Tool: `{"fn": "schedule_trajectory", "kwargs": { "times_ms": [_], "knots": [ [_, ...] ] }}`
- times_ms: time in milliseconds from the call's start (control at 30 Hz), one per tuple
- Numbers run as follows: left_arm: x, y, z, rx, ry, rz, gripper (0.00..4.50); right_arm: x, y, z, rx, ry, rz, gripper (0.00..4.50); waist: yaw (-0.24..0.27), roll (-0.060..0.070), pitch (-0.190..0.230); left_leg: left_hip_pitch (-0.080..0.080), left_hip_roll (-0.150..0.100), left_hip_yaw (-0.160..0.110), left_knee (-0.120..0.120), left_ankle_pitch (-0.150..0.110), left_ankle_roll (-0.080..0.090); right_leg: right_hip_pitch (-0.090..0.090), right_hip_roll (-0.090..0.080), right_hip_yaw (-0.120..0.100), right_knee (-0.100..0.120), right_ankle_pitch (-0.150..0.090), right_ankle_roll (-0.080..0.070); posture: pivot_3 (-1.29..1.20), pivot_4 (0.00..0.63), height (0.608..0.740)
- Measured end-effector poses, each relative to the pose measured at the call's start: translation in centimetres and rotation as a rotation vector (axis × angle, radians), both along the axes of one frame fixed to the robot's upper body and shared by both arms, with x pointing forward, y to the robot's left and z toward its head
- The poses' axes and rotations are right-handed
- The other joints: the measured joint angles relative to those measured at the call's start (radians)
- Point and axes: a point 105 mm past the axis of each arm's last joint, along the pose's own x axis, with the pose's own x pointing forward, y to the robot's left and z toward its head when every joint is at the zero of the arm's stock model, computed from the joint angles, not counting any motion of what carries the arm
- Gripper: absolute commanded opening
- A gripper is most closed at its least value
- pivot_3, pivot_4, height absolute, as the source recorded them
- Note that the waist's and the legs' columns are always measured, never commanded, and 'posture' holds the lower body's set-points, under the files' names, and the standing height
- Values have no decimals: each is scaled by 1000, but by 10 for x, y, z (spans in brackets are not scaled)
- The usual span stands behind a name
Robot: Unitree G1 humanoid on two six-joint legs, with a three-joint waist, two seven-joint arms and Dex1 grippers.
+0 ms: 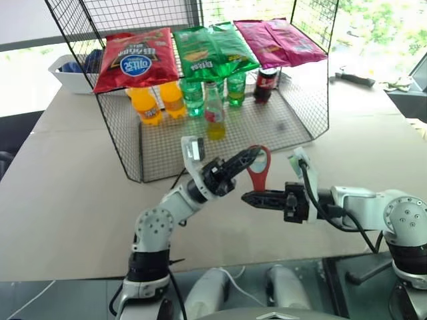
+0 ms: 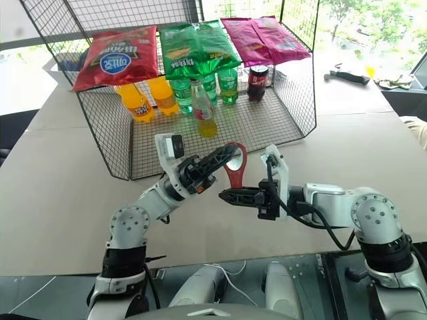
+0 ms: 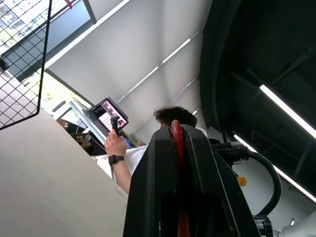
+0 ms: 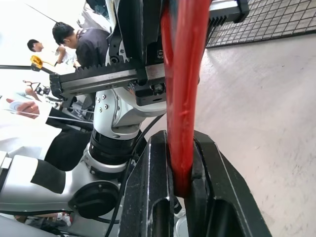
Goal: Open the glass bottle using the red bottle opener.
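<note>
The red bottle opener (image 1: 259, 175) hangs upright above the table in front of the wire basket, held at both ends. My left gripper (image 1: 252, 155) is shut on its ring-shaped head, and the red edge (image 3: 176, 136) shows between the black fingers. My right gripper (image 1: 248, 197) is shut on the handle (image 4: 181, 98) from the right side. The glass bottle (image 1: 214, 113), with yellow liquid, a red label and its cap on, stands inside the basket behind the grippers, apart from both.
The wire basket (image 1: 167, 157) also holds orange soda bottles (image 1: 145, 105), green bottles (image 1: 235, 90) and a dark bottle (image 1: 265, 85), with snack bags (image 1: 137, 59) on top. A white bin (image 1: 67, 73) sits back left. A person holding a phone (image 3: 116, 148) stands nearby.
</note>
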Motion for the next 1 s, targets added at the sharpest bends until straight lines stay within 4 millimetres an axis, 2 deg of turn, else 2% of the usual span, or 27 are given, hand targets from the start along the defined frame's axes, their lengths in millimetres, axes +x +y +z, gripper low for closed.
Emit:
{"fn": "schedule_trajectory", "kwargs": {
  "times_ms": [200, 233, 300, 400, 533, 667, 767, 800, 900, 1000],
  "knots": [
    [0, 0, -1, 0, 5, 12, 0, 1, -2, 0, -2, 3, -6, 27, 0, 0, 0, 0, 0, 0, 0, 0, 0, 0, 0, 0, 0, 0, 0, 0, 150, 740],
    [0, 0, -1, 0, 5, 12, 556, 1, -2, 0, -2, 3, -5, 0, 0, 0, 0, 0, 0, 0, 0, 0, 0, 0, 0, 0, 0, 0, 0, 0, 150, 740],
    [2, 3, -5, 26, 8, 31, 1126, 4, -4, 3, 10, -8, -19, 0, 0, 0, 0, 0, 0, 0, 0, 0, 0, 0, 0, 0, 0, 0, 0, 0, 150, 740],
    [7, 10, -12, 58, 20, 76, 2523, 9, -10, 10, 20, -37, -55, 0, 0, 0, 0, 0, 0, 0, 0, 0, 0, 0, 0, 0, 0, 0, 0, 0, 150, 740],
    [13, 11, -14, 57, 39, 106, 4069, 8, -10, 10, 18, -56, -47, 0, 1, 0, 0, 0, 0, 0, 0, 0, 0, 0, 0, 0, 0, 0, 0, 0, 150, 740],
    [15, 16, -14, 60, 34, 128, 4069, 10, -17, 5, -32, -102, -75, 0, 1, 0, 0, 0, 0, 0, 0, 0, 0, 0, 0, 0, 0, 0, 0, 0, 150, 740],
    [23, 22, -11, 90, 0, 211, 4069, 31, -37, -6, -142, -185, -221, 0, 2, 0, 0, 0, 0, 1, 0, 0, 0, 0, 0, 0, 0, 0, 0, 0, 150, 740],
    [29, 24, -7, 86, -15, 268, 4069, 45, -47, -7, -183, -256, -303, 0, 2, 0, 0, 0, 0, 1, 0, 0, 0, 0, 0, 0, 0, 0, 0, 0, 150, 740],
    [43, 33, 3, 77, -63, 418, 4069, 71, -67, -1, -245, -406, -474, 0, 2, 0, 0, 0, 0, 2, 0, 0, 0, 0, 0, 0, 0, 0, 0, 0, 150, 740],
    [60, 46, -2, 187, -134, 636, 4069, 89, -81, 3, -277, -517, -615, 0, 1, 0, 0, 1, 0, 4, -1, 0, 0, 0, 1, 2, 0, 0, 0, 0, 150, 740]
  ]
}}
